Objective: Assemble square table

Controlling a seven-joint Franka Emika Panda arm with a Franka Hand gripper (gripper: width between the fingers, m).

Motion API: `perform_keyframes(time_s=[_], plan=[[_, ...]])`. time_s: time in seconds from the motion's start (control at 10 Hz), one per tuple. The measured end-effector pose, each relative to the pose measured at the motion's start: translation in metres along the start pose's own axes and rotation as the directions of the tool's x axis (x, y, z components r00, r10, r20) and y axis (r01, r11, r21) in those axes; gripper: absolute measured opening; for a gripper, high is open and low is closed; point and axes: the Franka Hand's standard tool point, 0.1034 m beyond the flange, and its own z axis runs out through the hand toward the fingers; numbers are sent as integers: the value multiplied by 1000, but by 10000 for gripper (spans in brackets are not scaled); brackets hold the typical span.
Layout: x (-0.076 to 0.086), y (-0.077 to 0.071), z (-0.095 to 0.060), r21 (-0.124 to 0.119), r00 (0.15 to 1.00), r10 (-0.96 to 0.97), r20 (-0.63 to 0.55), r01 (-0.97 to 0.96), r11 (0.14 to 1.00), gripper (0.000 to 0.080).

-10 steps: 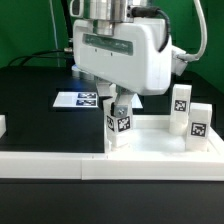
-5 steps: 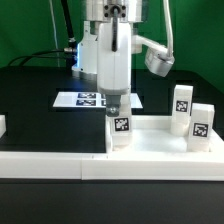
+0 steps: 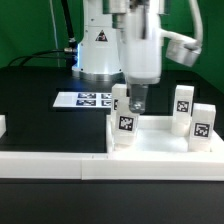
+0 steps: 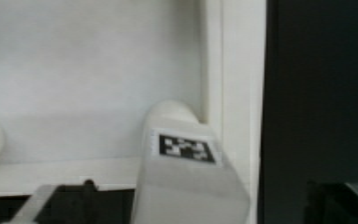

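Observation:
The white square slab (image 3: 160, 141) lies flat on the black table. Four white tagged legs stand on it: one at the near corner (image 3: 125, 128), one just behind it (image 3: 120, 99), and two at the exterior view's right (image 3: 181, 105) (image 3: 200, 122). My gripper (image 3: 137, 101) hangs low over the slab, right beside the two left legs. In the wrist view a tagged leg (image 4: 190, 160) rises between my dark fingers (image 4: 69, 200), with a gap on each side. My gripper (image 4: 202, 208) is open and holds nothing. The slab also shows in the wrist view (image 4: 87, 80).
The marker board (image 3: 85, 99) lies on the table behind the slab. A long low white border wall (image 3: 100, 166) runs along the front. The robot base (image 3: 98, 50) stands at the back. A small white part (image 3: 2, 125) sits at the exterior view's left edge.
The wrist has turned and my gripper has shifted toward the exterior view's right and lifted a little. The leg behind the near one has come into sight. The near left leg has turned, and the legs have shifted slightly to the right.

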Motion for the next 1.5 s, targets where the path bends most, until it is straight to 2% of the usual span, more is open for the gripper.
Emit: perform_keyframes(time_s=[0.1, 0.5, 0.7, 1.0, 1.1, 1.2, 1.3, 1.4, 1.5], plan=[[-4, 0, 1, -5, 995, -97, -4, 97, 995, 637], [-1, 1, 1, -7, 946, -325, -6, 325, 946, 649], [7, 5, 5, -4, 854, -520, -30, 520, 854, 649], [7, 8, 12, -31, 712, -701, -47, 700, 713, 649], [8, 8, 12, -30, 711, -702, -47, 701, 713, 649], [8, 8, 12, -29, 727, -685, -47, 685, 728, 602], [7, 8, 12, -27, 744, -667, -47, 667, 745, 602], [7, 8, 12, -24, 783, -620, -48, 620, 785, 426], [8, 9, 13, -23, 820, -571, -46, 570, 821, 426]])
